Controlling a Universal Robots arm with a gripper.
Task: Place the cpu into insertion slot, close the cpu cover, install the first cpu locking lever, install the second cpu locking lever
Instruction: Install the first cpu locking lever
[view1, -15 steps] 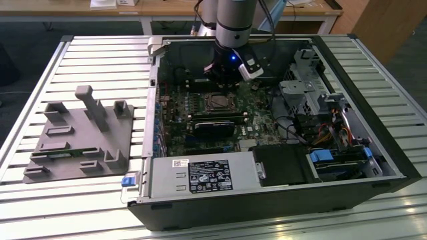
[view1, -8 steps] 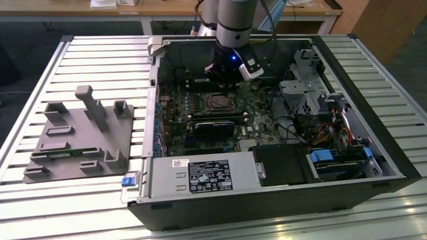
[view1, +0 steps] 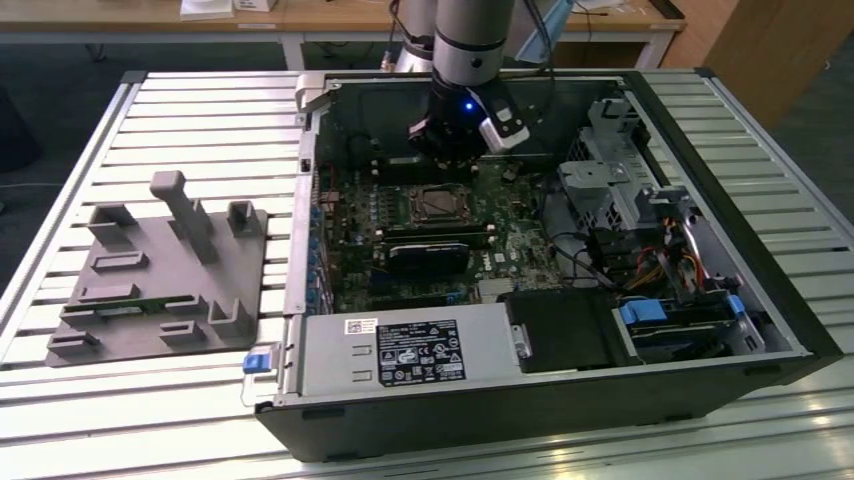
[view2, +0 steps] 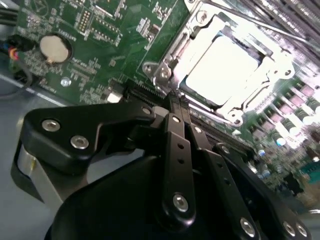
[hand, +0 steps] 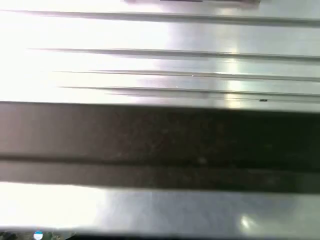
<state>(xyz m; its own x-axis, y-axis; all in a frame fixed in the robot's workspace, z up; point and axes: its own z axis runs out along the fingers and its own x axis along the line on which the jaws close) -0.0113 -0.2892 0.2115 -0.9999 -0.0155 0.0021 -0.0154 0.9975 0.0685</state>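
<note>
In the exterior view my gripper (view1: 450, 160) hangs inside the open computer case, just behind the insertion slot (view1: 438, 205) on the green motherboard (view1: 514, 235). The second wrist view shows the cpu (view2: 222, 67) lying flat in the insertion slot (view2: 162, 72), its metal top glaring bright. The silver cpu cover (view2: 196, 47) lies down around it as a frame. A thin metal lever rod (view2: 260, 27) runs along one side of the socket. My gripper (view2: 178, 106) is shut with nothing between its black fingers (view2: 172, 130), a short way off the socket's corner.
A black graphics card (view1: 427, 255) sits in front of the socket, with the power supply (view1: 400, 350) nearer the case front. Drive cages and cables (view1: 627, 200) crowd the exterior view's right. A grey fixture block (view1: 167, 275) stands on the slatted table (view1: 80, 420). A coin battery (view2: 54, 47) sits on the board.
</note>
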